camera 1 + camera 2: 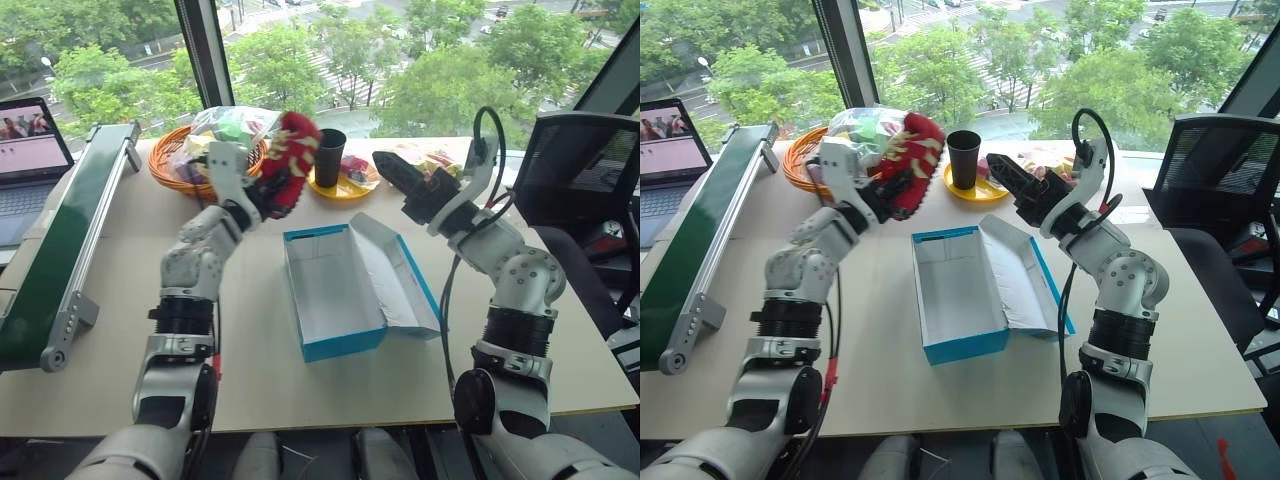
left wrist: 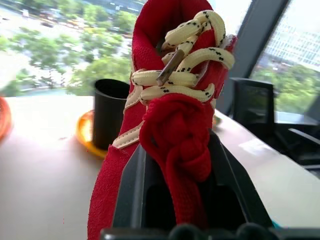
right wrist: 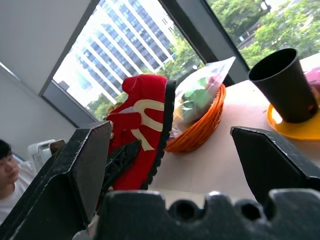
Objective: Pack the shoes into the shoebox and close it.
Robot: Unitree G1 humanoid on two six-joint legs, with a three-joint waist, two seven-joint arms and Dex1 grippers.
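**Red shoe in the air, box waiting**

Nearest us, the blue shoebox (image 1: pixel 335 290) sits open on the table (image 1: pixel 120 390), white inside, lid flopped right. Left gripper (image 1: pixel 268 190) is clamped on a red shoe (image 1: pixel 290 160) above the far end. Right gripper (image 1: pixel 1002 172) hangs spread wide, empty. The risk: it's pinched by soft fabric, so a swing could shake it loose beside the black cup (image 1: pixel 329 157).

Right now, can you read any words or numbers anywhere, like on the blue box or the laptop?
No text can be read.
Open bright blue cardboard shoebox: blue walls and white inside, no lettering in view.
Grey laptop: its screen shows a picture, any text too small to read.
Black plastic cup: plain.
Red fabric shoe with cream laces: no label visible.
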